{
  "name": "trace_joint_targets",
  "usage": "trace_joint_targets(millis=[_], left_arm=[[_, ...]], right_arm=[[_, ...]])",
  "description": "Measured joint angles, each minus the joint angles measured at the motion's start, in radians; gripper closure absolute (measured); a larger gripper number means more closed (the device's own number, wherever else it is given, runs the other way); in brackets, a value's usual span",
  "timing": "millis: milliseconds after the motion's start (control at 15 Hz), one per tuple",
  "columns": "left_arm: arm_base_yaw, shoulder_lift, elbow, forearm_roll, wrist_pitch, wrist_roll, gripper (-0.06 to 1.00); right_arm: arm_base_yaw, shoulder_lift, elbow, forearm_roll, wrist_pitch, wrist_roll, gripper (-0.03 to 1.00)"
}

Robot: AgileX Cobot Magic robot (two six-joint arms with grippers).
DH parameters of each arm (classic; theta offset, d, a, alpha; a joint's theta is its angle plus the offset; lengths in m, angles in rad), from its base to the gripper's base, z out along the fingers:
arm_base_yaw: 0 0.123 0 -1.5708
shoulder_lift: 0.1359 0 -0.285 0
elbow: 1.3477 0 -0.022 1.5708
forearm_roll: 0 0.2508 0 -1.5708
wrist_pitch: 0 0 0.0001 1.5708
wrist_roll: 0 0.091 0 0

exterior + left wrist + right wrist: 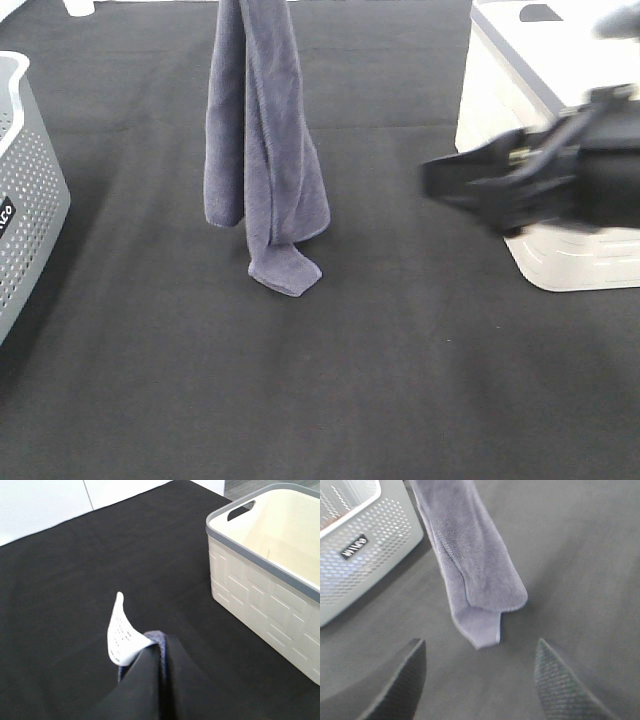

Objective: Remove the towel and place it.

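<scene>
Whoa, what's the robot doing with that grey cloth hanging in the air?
The robot's left end effector is shut on the towel, right beside its white tag, and holds it up so it hangs in a long fold. The lowest tip seems to just touch the black table. The right end effector is open and points at the towel's lower end without touching it. A grey basket stands on one side and a cream basket on the other.
</scene>
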Motion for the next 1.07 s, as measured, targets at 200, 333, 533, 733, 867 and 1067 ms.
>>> trace_joint_targets(millis=[200, 333, 533, 733, 867, 1067], left_arm=[[-0.087, 0.011, -0.071, 0.192, 0.185, -0.149, 0.94], [-0.141, 0.012, -0.08, 0.305, 0.269, -0.225, 0.94], [-0.149, 0.03, -0.083, 0.295, 0.337, -0.239, 0.94], [-0.151, 0.08, -0.083, 0.219, 0.338, -0.172, 0.94], [-0.151, 0.085, -0.083, 0.206, 0.331, -0.167, 0.94], [-0.151, 0.085, -0.084, 0.161, 0.317, -0.165, 0.94]], right_arm=[[0.327, 0.183, 0.0, 0.06, -0.495, 0.047, 0.34], [0.41, 0.288, -0.009, 0.079, -0.655, 0.112, 0.34], [0.418, 0.425, -0.073, 0.029, -0.706, 0.278, 0.34], [0.418, 0.552, -0.154, -0.136, -0.707, 0.434, 0.34], [0.418, 0.58, -0.179, -0.188, -0.707, 0.524, 0.34], [0.418, 0.59, -0.229, -0.209, -0.737, 0.558, 0.34]])
